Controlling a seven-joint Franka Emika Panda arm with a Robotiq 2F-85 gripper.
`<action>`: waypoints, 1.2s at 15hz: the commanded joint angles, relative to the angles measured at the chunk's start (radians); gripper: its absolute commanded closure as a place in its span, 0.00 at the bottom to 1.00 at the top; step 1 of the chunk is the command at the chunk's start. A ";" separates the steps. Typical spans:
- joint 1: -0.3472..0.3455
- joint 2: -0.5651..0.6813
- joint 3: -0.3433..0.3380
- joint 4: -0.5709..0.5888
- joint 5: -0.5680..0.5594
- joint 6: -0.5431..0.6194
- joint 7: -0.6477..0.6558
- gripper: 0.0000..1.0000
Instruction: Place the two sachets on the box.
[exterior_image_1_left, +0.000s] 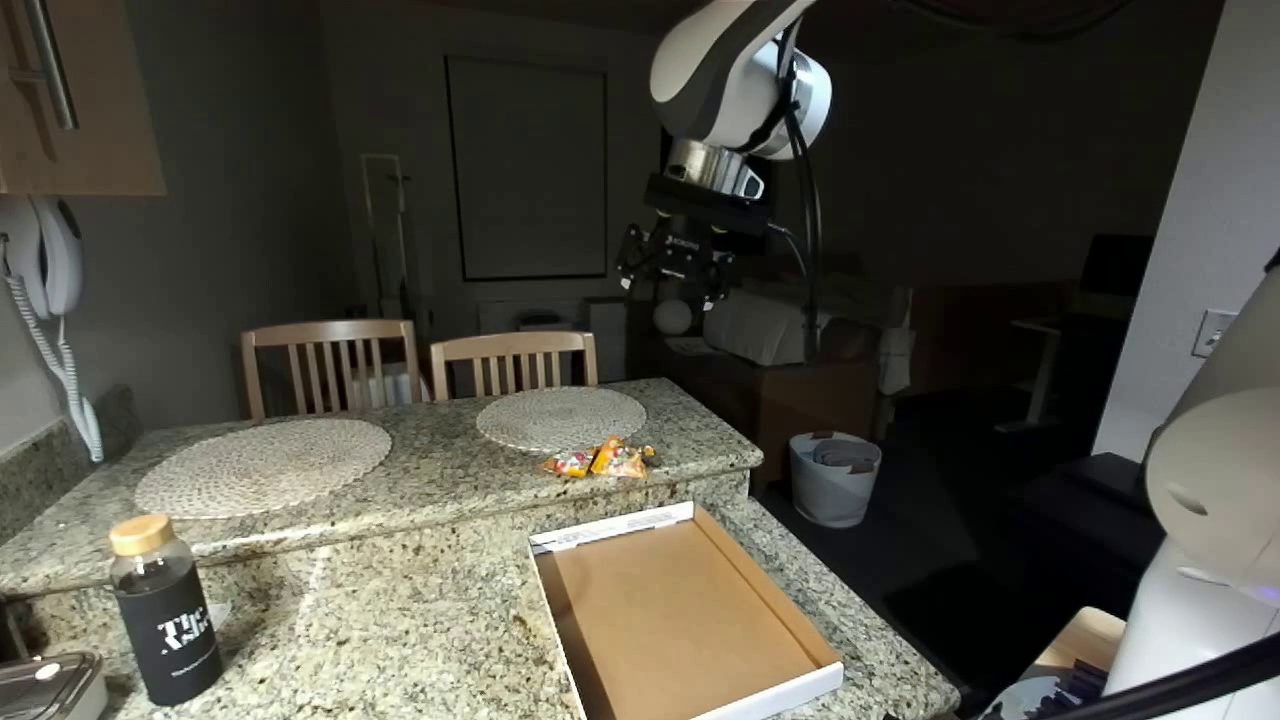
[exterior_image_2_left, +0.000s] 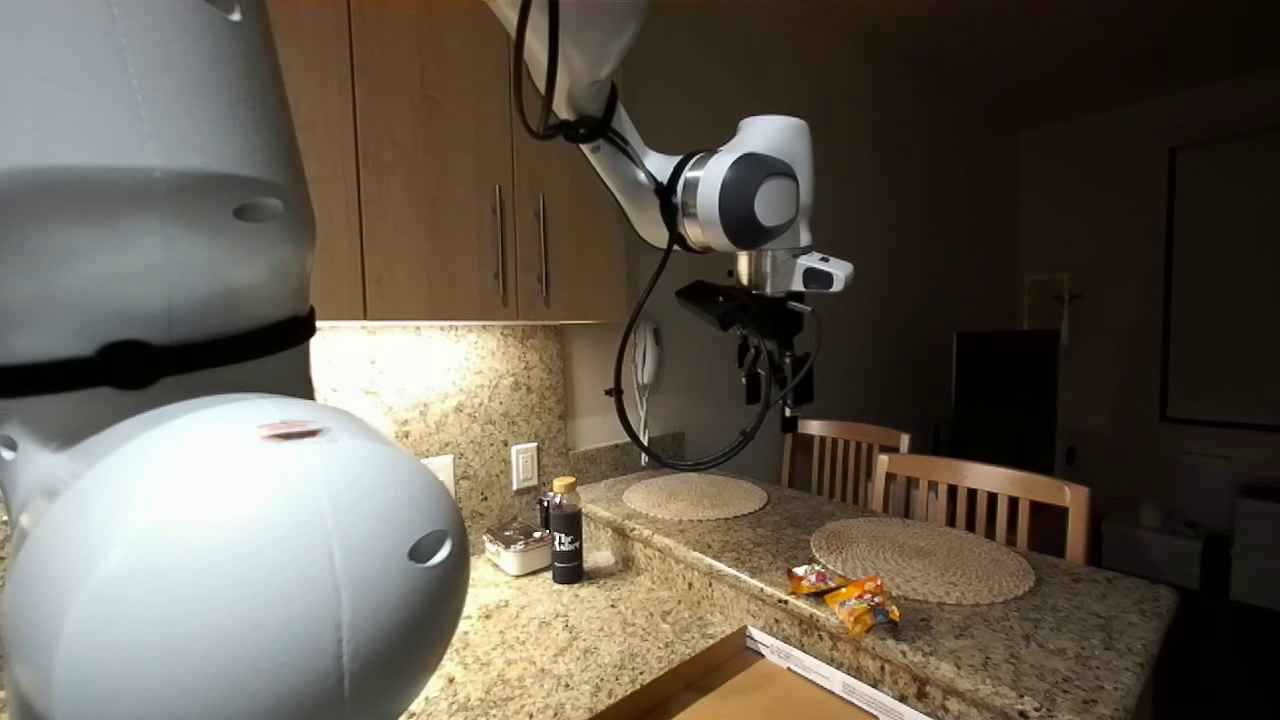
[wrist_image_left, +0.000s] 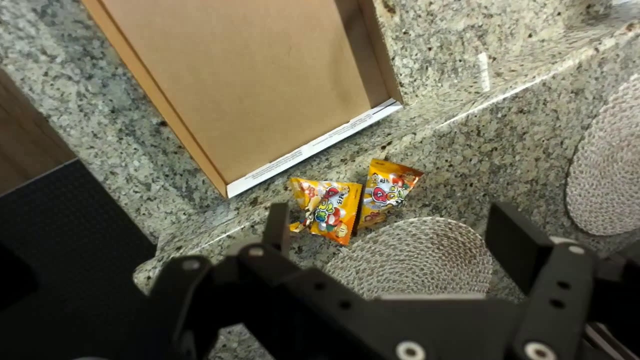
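Two yellow-orange sachets lie side by side, almost touching, on the raised granite ledge. One sachet (exterior_image_1_left: 620, 459) (exterior_image_2_left: 864, 604) (wrist_image_left: 331, 212) is nearer the ledge's free end; the other sachet (exterior_image_1_left: 571, 463) (exterior_image_2_left: 815, 578) (wrist_image_left: 387, 192) is farther in. The shallow box (exterior_image_1_left: 685, 610) (exterior_image_2_left: 770, 690) (wrist_image_left: 240, 80) has a white rim and brown inside. It stands on the lower counter beside the ledge, and its inside holds nothing in view. My gripper (exterior_image_1_left: 668, 291) (exterior_image_2_left: 775, 395) (wrist_image_left: 397, 235) is open and empty, high above the ledge, pointing down, apart from both sachets.
Round woven placemats (exterior_image_1_left: 265, 467) (exterior_image_1_left: 562, 418) lie on the ledge, one touching or very near the sachets. A dark bottle with tan cap (exterior_image_1_left: 168, 610) (exterior_image_2_left: 566, 535) and a lidded container (exterior_image_2_left: 518, 548) stand on the lower counter. Chairs (exterior_image_1_left: 515, 362) stand behind the ledge.
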 joint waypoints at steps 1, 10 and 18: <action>0.015 0.146 -0.063 0.136 0.186 -0.008 -0.076 0.00; 0.011 0.497 -0.125 0.408 0.208 0.049 0.080 0.00; -0.002 0.596 -0.111 0.467 0.299 0.033 0.055 0.00</action>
